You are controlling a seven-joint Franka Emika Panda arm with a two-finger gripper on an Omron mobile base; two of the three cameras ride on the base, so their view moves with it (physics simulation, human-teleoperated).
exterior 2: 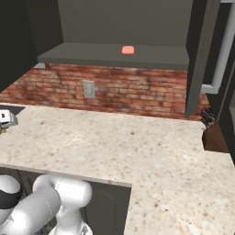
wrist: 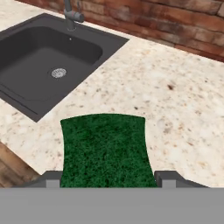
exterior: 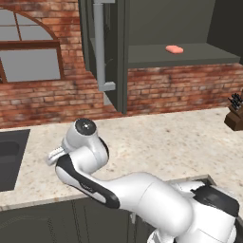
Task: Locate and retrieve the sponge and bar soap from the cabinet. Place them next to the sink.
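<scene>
From the left base view we see the bar soap point(exterior: 174, 49) lying alone on the open cabinet point(exterior: 118, 57) shelf at the far right, while the sink point(exterior: 12, 156) sits at the left edge of the counter point(exterior: 161, 142). From the right base view the soap rests mid-shelf, a small, smooth, likely slippery bar we would pinch across its short sides. In the hand view our gripper point(wrist: 107, 181) is clamped on the sponge point(wrist: 105, 148), soft and light, pinched inward at its sides, hovering over the counter just right of the empty basin.
</scene>
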